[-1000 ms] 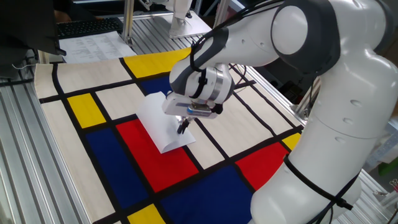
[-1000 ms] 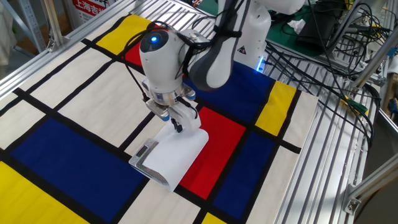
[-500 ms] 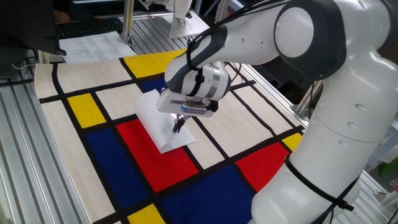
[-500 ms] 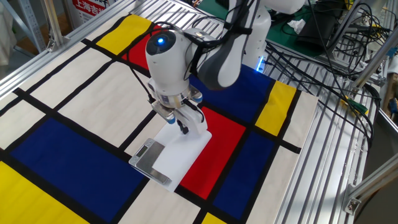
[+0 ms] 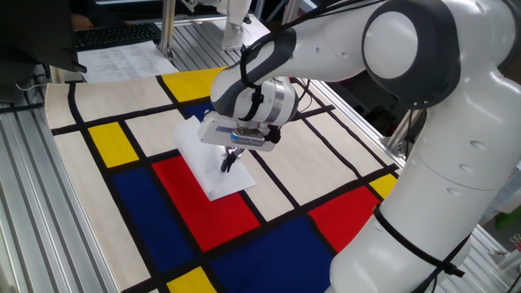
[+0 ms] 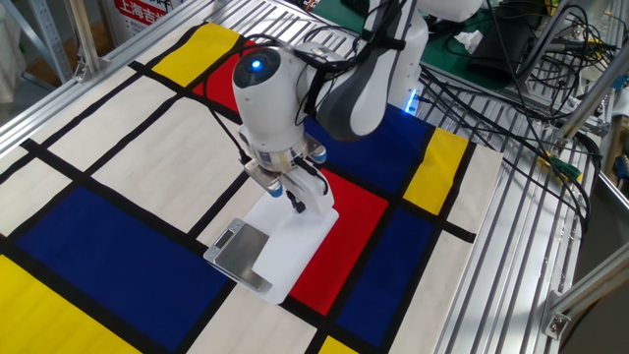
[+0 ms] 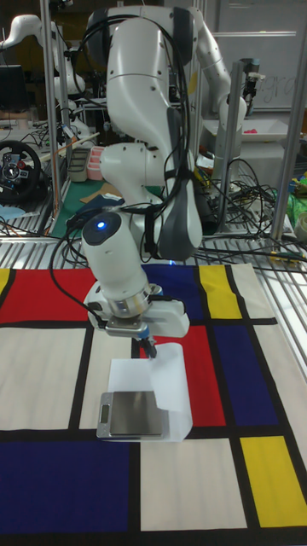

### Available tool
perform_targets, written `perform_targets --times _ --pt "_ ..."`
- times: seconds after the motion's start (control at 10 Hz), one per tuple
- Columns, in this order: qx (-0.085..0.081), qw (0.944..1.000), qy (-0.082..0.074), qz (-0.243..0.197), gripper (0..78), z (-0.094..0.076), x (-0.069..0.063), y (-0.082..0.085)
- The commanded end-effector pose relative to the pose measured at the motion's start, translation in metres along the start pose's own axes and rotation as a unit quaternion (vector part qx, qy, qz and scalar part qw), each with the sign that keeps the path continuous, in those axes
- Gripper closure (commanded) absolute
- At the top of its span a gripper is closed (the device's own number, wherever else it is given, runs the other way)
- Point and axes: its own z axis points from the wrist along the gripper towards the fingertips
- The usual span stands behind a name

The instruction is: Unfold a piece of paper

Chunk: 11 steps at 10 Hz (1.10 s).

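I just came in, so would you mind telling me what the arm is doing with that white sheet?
The arm is unfolding the paper on the colour-block cloth. Its gripper pinches the upper flap's edge and holds it raised above the lower half. In the tall view the flap stands nearly upright, so the sheet is about half open. A small grey slab, perhaps a scale, lies on the lower half and seems to weigh it down. The flap has yet to be laid flat on the other side.

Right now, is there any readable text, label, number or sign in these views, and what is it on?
None can be read.
Printed sheets: grey text, too small to read.
Red sign: white characters, cut off and blurred.
Paper: blank.
Cloth: colour blocks only.
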Motion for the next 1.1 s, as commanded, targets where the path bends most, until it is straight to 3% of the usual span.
perform_targets --times 0.1,1.1 --pt "-0.017 0.9996 0.009 0.020 76.4 -0.007 0.009 0.016" --pt "-0.014 0.9988 0.010 0.046 76.4 -0.006 0.030 0.055"
